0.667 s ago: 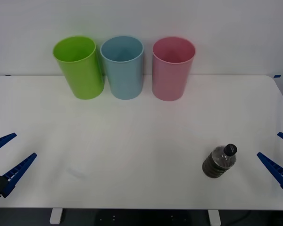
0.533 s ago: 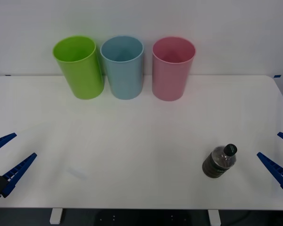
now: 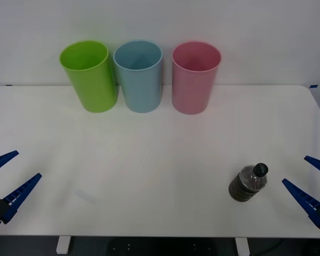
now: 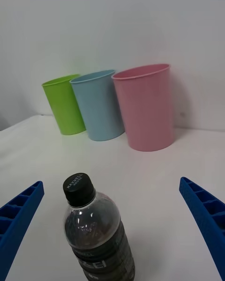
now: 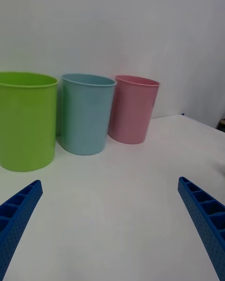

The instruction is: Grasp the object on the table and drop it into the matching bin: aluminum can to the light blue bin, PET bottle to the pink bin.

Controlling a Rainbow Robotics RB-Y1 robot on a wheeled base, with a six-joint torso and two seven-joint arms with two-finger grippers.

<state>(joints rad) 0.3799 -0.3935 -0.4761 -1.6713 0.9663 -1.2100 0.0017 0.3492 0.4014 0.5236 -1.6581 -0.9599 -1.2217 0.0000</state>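
A small clear PET bottle [image 3: 248, 183] [image 4: 96, 234] with dark brown liquid and a black cap stands upright on the white table [image 3: 160, 154], near its front right. My right gripper [image 3: 309, 181] [image 4: 112, 225] is open just to the right of the bottle, and in the right wrist view the bottle stands between and ahead of the blue fingers. The pink bin [image 3: 196, 78] [image 4: 146, 107] [image 5: 133, 108] and the light blue bin [image 3: 138, 76] [image 4: 98, 105] [image 5: 86, 113] stand at the table's back. My left gripper [image 3: 5, 178] [image 5: 112, 225] waits open at the front left.
A lime green bin [image 3: 89, 76] [image 4: 64, 104] [image 5: 26, 120] stands left of the light blue one, all three in a row against the white wall. The broad middle of the table lies bare between the bins and the grippers.
My right gripper has moved a little to the left, closer to the bottle. The bottle, the bins and the left gripper have stayed put.
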